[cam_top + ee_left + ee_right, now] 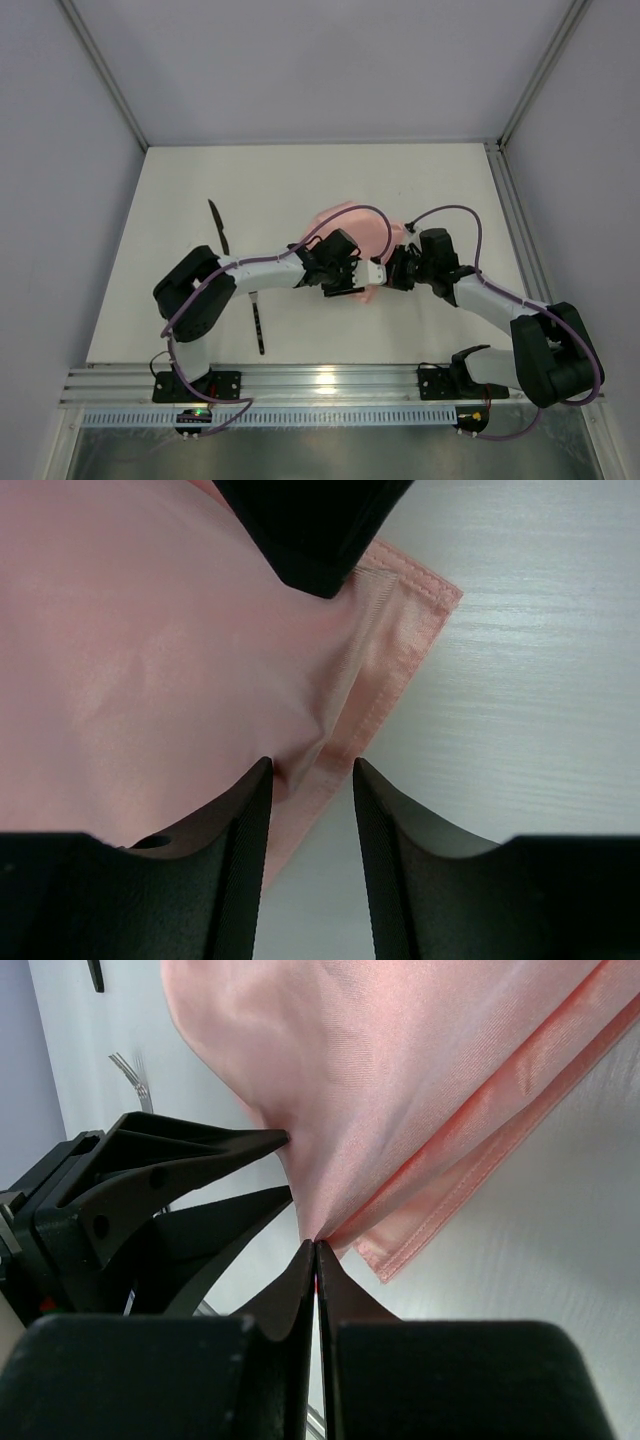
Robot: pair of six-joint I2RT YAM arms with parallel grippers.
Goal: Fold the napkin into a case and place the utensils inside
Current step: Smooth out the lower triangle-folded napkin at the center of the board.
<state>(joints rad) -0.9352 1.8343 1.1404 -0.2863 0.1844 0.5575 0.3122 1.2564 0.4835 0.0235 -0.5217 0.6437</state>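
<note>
Napkin sits bunched on the bench at mid-right, a pale-pink heap half hidden beneath both wrists in my top view. On my right wrist feed, the right gripper has its jaws pressed together on a pinched fold of the cloth, just beside the doubled hemmed edge, and the fabric fans away from that pinch. The left gripper faces it from the other side. Its jaws stand apart, one of them touching the cloth, and the hem crosses the gap at their tips. The knife lies well apart at the left. The fork lies nearer the arm bases, beside the left arm, and neither touches the napkin.
</note>
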